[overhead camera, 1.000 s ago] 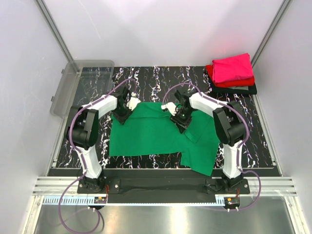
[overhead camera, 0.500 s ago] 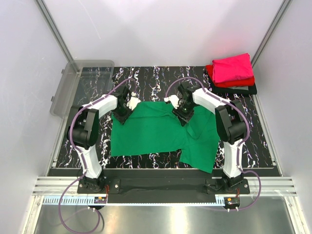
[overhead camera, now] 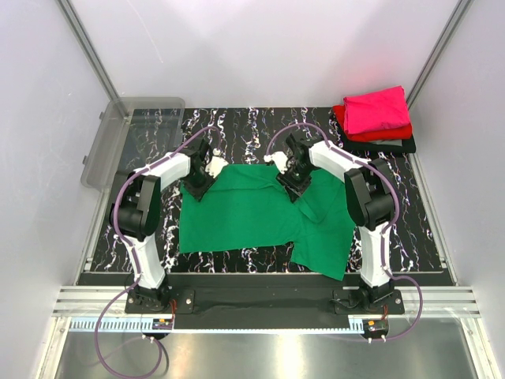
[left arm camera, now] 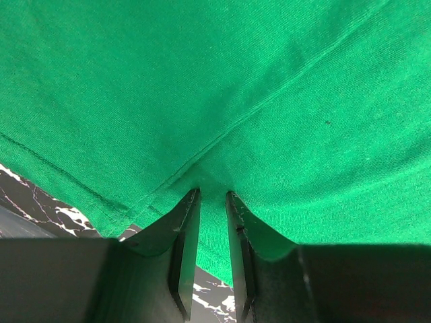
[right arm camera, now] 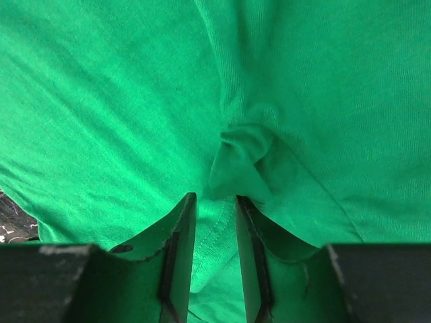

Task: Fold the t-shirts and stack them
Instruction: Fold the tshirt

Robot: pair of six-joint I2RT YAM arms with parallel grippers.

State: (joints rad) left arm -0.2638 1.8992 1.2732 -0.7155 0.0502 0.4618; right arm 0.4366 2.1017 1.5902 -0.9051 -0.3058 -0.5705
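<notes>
Left pincer (left arm camera: 212, 196): jaws nearly together but not closed, over the green t-shirt (overhead camera: 241, 217) beside a hemmed edge, with a seam running straight out from the tips. Right pincer (right arm camera: 214, 200): equally narrow, still open at a bunched pucker of the same shirt, with wrinkles gathering just ahead of its tips. The shirt's body lies spread on the table (overhead camera: 260, 126) between the two pincers and back toward the arm bases, one flap trailing down beside the right arm. The finished stack, magenta-pink shirt (overhead camera: 377, 109) on red shirt (overhead camera: 388, 133) on black shirt (overhead camera: 394, 147), sits well apart, beyond and to the right of the right pincer. Judgement: the cloth is light, limp and without stiffness, so it will sag and drag rather than hold a shape. A single thin layer could slide from the pads. Best held at hems or corners, both layers together, at matching points so the fold line runs straight.
</notes>
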